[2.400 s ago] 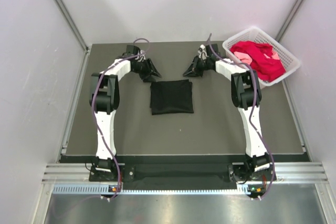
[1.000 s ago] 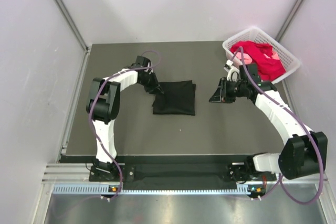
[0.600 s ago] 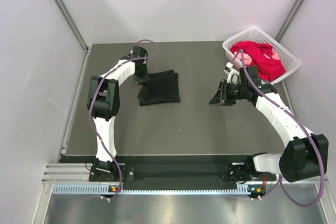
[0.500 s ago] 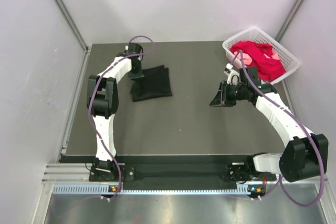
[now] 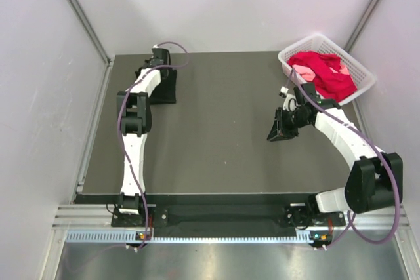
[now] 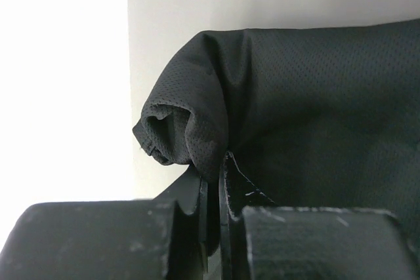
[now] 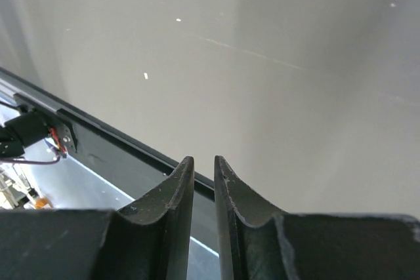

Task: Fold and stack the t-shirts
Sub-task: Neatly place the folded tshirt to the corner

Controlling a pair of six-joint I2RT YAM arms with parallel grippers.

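Black t-shirt (image 5: 167,90) lies folded at the table's (image 5: 223,155) far-left side, its bunched edge pinched tight in your left gripper (image 6: 213,165). Right gripper (image 7: 200,162) hangs barely ajar, empty. Drag by that edge and the fold may unroll.

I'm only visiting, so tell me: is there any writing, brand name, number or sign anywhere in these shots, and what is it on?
None can be read.
The black t-shirt is plain. The white basket and the red t-shirts in it show no label. The table bears no marking. No print shows on the left arm or the right arm.
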